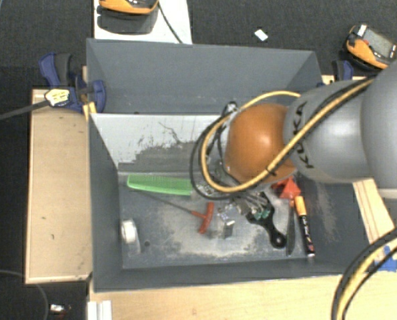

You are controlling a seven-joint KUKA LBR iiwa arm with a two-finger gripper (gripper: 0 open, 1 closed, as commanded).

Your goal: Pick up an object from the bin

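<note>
The gripper (228, 223) is held low over the middle of the bin (171, 237) floor, likely so something small can be grabbed; whether it is open or closed cannot be told. Just beside it a thin red stick (205, 219) is laid flat, with a black hooked piece (273, 231) on the other side. Farther off, a green comb (159, 184) is laid toward the back wall, and a small white ring (129, 231) is left alone.

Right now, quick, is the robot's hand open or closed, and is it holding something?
Hand: cannot be told whether it is open or closed. It is low in the bin, next to a small red piece.
</note>
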